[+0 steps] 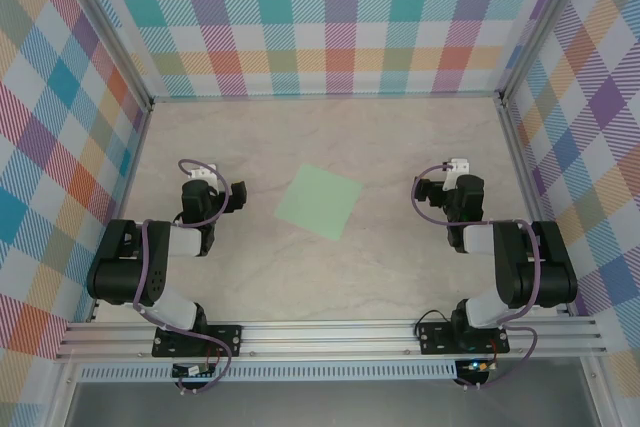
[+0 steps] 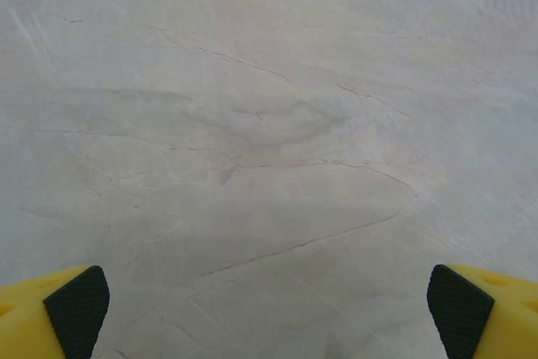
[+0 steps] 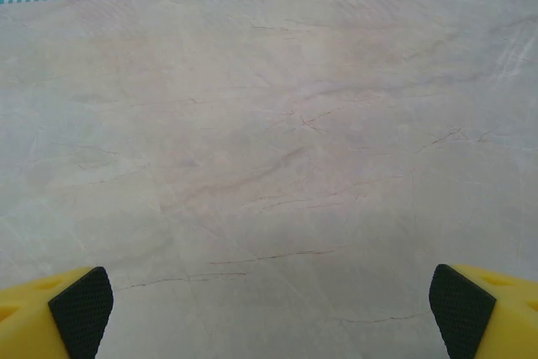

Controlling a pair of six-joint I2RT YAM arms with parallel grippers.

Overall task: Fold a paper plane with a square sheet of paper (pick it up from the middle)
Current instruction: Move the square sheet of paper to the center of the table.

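Note:
The square sheet of paper (image 1: 319,201), pale mint green, lies flat and unfolded on the marble table, turned like a diamond, midway between the two arms. My left gripper (image 1: 203,173) sits to its left and my right gripper (image 1: 455,171) to its right, both well apart from it. In the left wrist view the left gripper (image 2: 269,313) is open, its yellow fingers with black pads (image 2: 77,308) wide apart over bare table. In the right wrist view the right gripper (image 3: 271,313) is open too, pads (image 3: 461,308) far apart, nothing between them. No paper plane is in view.
Checked, pastel-coloured walls (image 1: 320,17) close the table in at the back and both sides. An aluminium rail (image 1: 330,337) carrying both arm bases runs along the near edge. Marble tabletop (image 1: 330,277) surrounds the sheet on all sides.

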